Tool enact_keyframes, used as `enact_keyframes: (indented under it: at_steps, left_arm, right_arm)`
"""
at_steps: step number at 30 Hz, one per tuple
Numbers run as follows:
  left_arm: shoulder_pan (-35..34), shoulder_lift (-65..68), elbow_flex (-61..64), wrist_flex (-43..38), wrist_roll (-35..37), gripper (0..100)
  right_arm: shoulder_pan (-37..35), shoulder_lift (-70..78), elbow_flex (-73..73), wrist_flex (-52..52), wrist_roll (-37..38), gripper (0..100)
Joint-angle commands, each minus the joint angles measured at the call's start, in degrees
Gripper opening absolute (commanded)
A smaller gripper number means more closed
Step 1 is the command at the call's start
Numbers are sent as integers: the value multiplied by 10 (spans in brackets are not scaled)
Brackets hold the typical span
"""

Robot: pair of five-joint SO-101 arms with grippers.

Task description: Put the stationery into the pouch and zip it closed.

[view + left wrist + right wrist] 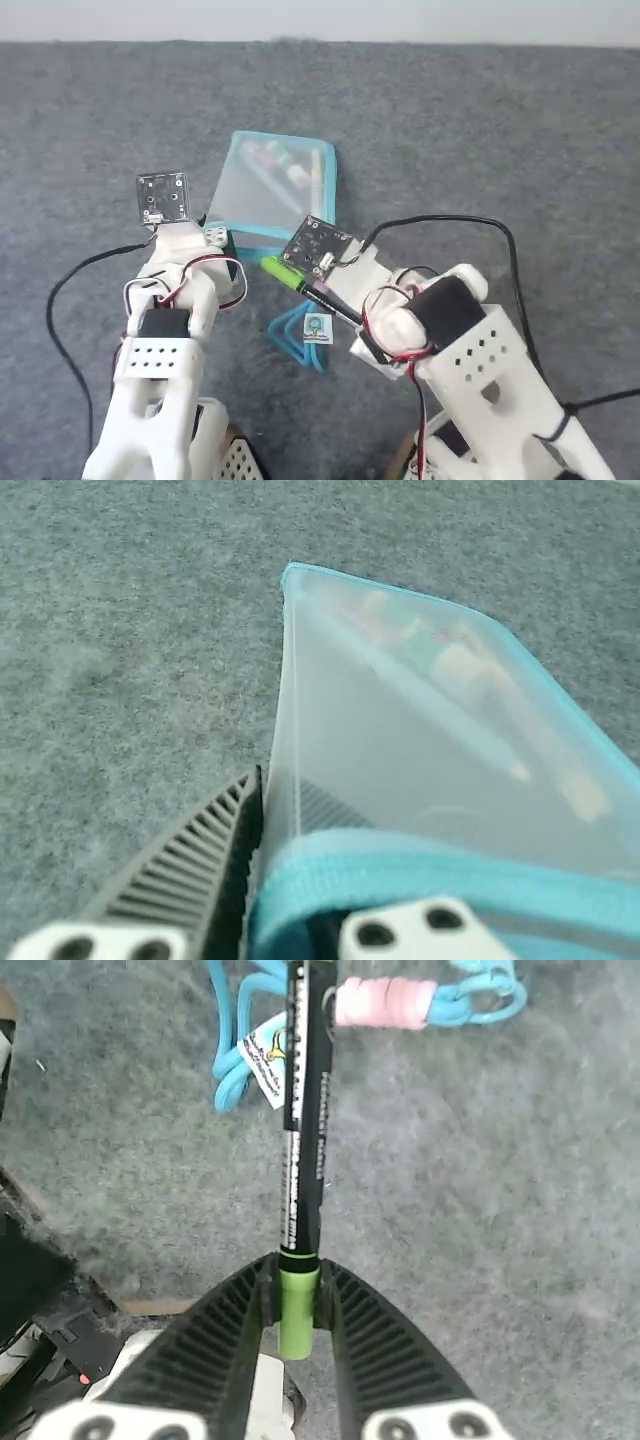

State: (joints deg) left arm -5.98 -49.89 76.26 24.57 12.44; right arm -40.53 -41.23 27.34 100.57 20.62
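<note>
The translucent pouch [272,190] with a teal border lies on the grey carpet, and several stationery items [292,165] show through it. My left gripper [218,237] is shut on the pouch's near teal zipper edge [400,875]. One ribbed finger [200,865] is outside the pouch [430,740] and the other shows through its wall. My right gripper [297,1295] is shut on the green end of a black and green pen [303,1130]. In the high view this pen [300,283] [288,270] hangs just in front of the pouch's near edge, at my right gripper.
A teal cord [300,335] with a small paper tag [318,328] lies on the carpet under the pen. The same cord [228,1060] and a pink piece [385,1002] show beyond the pen tip. Grey carpet [500,130] lies open around the pouch.
</note>
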Motion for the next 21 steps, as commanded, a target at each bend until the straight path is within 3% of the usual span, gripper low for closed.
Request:
enact_keyframes:
  at_steps: [1, 15, 21]
  left_arm:
    - [-5, -3, -5, -15, 8, 11]
    - [-1, -3, -5, -14, 4, 11]
    - [56, -7, 3, -14, -40, 11]
  right_arm:
    - [-7, 44, -39, -3, -18, 6]
    - [47, 345, -346, 0, -83, 6]
    - [47, 480, -512, -3, -147, 6]
